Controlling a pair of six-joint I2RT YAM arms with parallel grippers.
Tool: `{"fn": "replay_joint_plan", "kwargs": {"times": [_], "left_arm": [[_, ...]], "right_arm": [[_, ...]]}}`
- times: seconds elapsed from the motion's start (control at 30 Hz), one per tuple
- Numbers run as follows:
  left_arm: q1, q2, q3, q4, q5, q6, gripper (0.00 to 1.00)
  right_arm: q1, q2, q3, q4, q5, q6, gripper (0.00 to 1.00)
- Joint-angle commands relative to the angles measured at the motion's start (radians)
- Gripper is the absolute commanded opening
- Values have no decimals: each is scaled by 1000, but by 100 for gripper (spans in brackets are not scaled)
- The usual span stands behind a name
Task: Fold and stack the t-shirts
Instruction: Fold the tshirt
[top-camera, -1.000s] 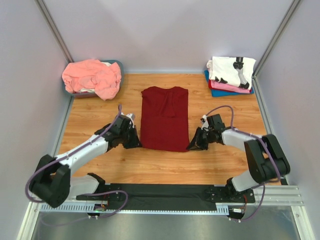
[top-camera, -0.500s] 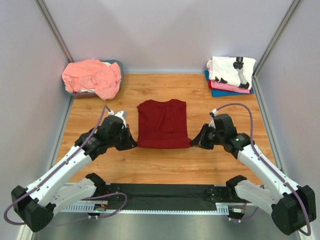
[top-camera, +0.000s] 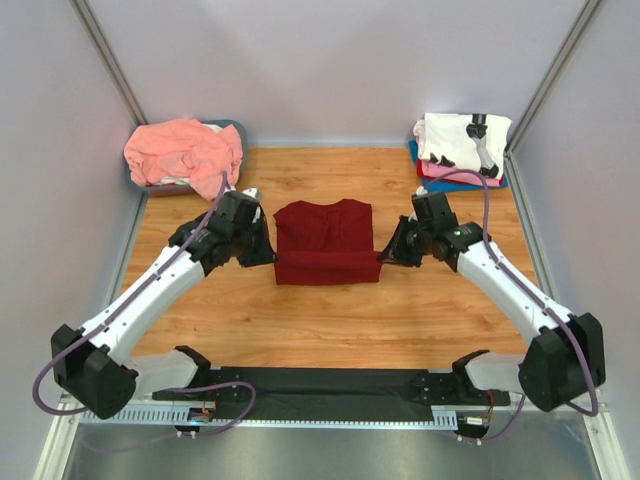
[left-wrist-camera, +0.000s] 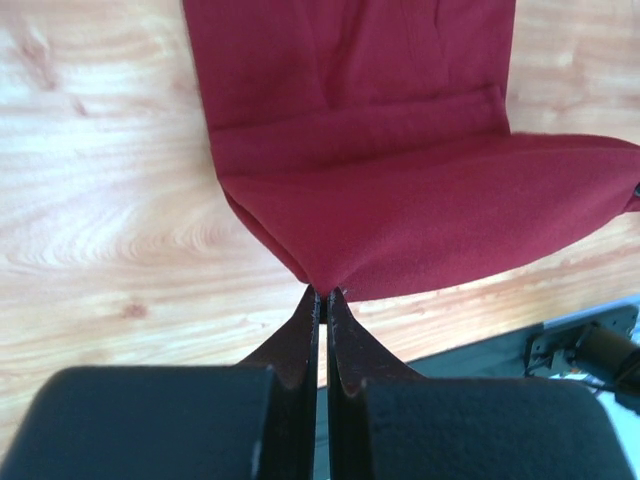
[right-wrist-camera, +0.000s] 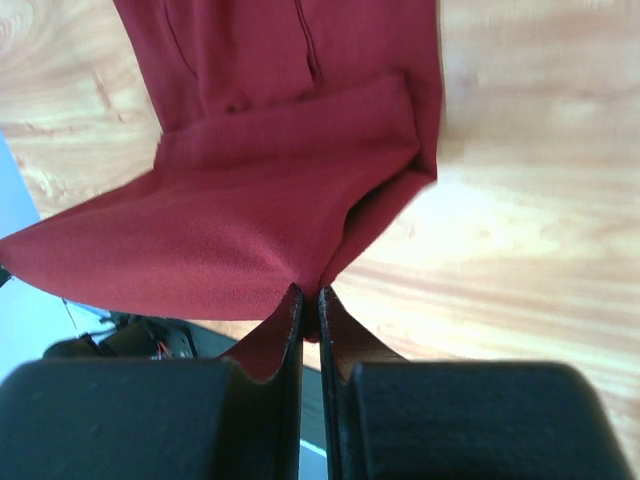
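A plain dark red t-shirt (top-camera: 325, 240) lies mid-table, its near hem lifted and carried over its far part. My left gripper (top-camera: 266, 258) is shut on the hem's left corner, seen in the left wrist view (left-wrist-camera: 325, 292) under the dark red t-shirt (left-wrist-camera: 400, 180). My right gripper (top-camera: 386, 256) is shut on the right corner, seen in the right wrist view (right-wrist-camera: 309, 295) under the same shirt (right-wrist-camera: 260, 220). A salmon-pink t-shirt (top-camera: 185, 152) is heaped at the back left. A folded white t-shirt with black print (top-camera: 462, 140) tops pink (top-camera: 455, 174) and blue (top-camera: 440, 186) ones at the back right.
The salmon-pink shirt fills a grey-blue bin (top-camera: 236, 128) in the back left corner. Grey walls and metal posts close the table on three sides. A black rail (top-camera: 330, 385) with the arm bases runs along the near edge.
Both grippers have lifted the dark red shirt's near hem and moved it away from the bases, toward the collar. The shirt looks much shorter front to back now.
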Motion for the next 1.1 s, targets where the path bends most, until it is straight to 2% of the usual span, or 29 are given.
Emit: {"fn": "replay_joint_plan", "kwargs": {"times": [0.0,0.1,0.13,0.2,0.23,0.27,0.3,0.33,0.37,0.43,0.47,0.53,0.57,0.6,0.67,0.7,0.8,0.83,0.93,1.07], "left_arm": [[86,77,78,22,51,65,0],[154,212,177,43,98,100,0],[171,305,217,46,116,114,0],[212,422,381,-1,124,157,0],[223,539,443,-20,117,169,0],[235,600,563,-56,113,183,0],[249,658,622,-79,104,192,0],[269,767,679,-122,91,198,0],[278,818,772,-135,86,200,0],[303,943,848,-155,101,199,0],[307,981,906,-158,95,199,0],[321,1095,978,-176,136,200,0],[327,1132,1054,-214,143,200,0],[330,1169,1093,-236,146,202,11],[332,1235,1149,-261,161,214,23],[332,1243,1149,-258,161,214,36],[332,1208,1120,-222,172,215,51],[332,1196,1115,-218,170,215,53],[327,1138,1107,-219,150,223,70],[321,1061,1110,-250,78,251,76]], "right_arm": [[-49,116,148,20,2,-65,0],[-78,224,284,11,-13,-102,0],[-93,307,320,15,-18,-107,0],[-114,403,462,3,-29,-114,0],[-134,514,525,-3,-42,-116,1],[-145,572,583,-12,-42,-110,0],[-153,639,640,-12,-61,-113,0],[-165,757,771,-18,-103,-114,0],[-168,829,844,-43,-116,-114,0],[-171,947,1067,-93,-166,-127,0],[-173,1062,1149,-118,-173,-128,0],[-174,1162,1271,-194,-188,-136,0],[-176,1231,1364,-210,-196,-142,3],[-177,1258,1386,-221,-200,-142,21],[-182,1273,1367,-196,-216,-145,47],[-185,1264,1347,-178,-216,-148,64],[-194,1218,1269,-100,-231,-165,79],[-193,1204,1261,-83,-230,-174,85],[-193,1149,1232,-75,-195,-213,91],[-196,1037,1114,-54,-107,-251,97]]}}
